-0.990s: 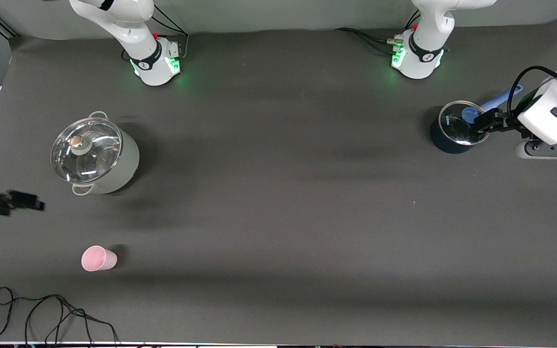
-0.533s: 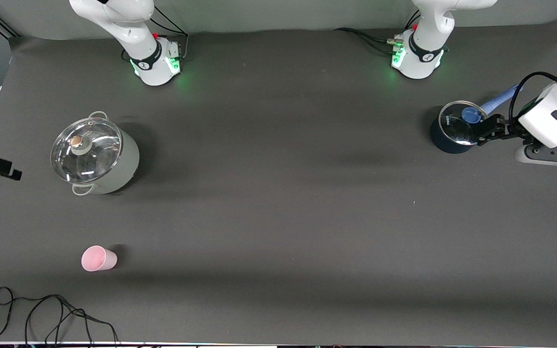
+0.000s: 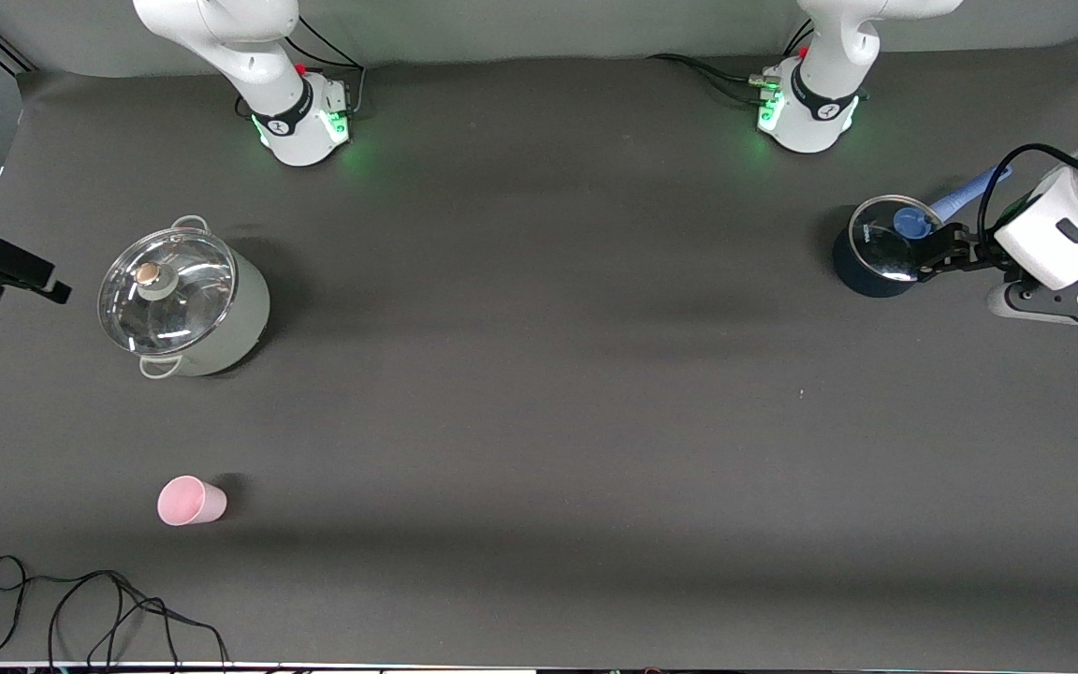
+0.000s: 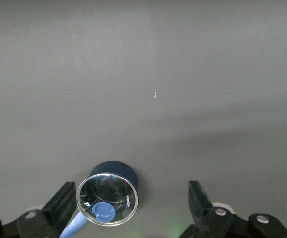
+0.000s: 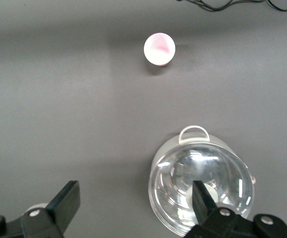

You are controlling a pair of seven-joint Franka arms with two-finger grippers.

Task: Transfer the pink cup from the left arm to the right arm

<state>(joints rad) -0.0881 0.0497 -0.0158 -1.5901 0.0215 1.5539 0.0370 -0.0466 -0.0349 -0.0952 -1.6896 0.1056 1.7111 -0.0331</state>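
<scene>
The pink cup (image 3: 191,501) (image 5: 159,48) stands upright, mouth up, on the dark table toward the right arm's end, nearer the front camera than the grey pot (image 3: 185,304). Nothing touches it. My right gripper (image 3: 26,273) (image 5: 135,199) hangs open and empty at the table's edge beside the grey pot, well away from the cup. At the left arm's end of the table my left gripper (image 3: 936,255) (image 4: 132,201) is open and empty over the small dark blue pot (image 3: 883,251) (image 4: 112,193).
The grey pot (image 5: 200,191) has a glass lid and two loop handles. The dark blue pot carries a glass lid with a blue knob and a light blue handle (image 3: 968,194). Loose black cables (image 3: 80,608) lie at the table's front edge by the cup.
The right gripper has swung along the table's edge from over the stretch between pot and cup to beside the grey pot. The left gripper shifted slightly over the blue pot. The cup stayed put.
</scene>
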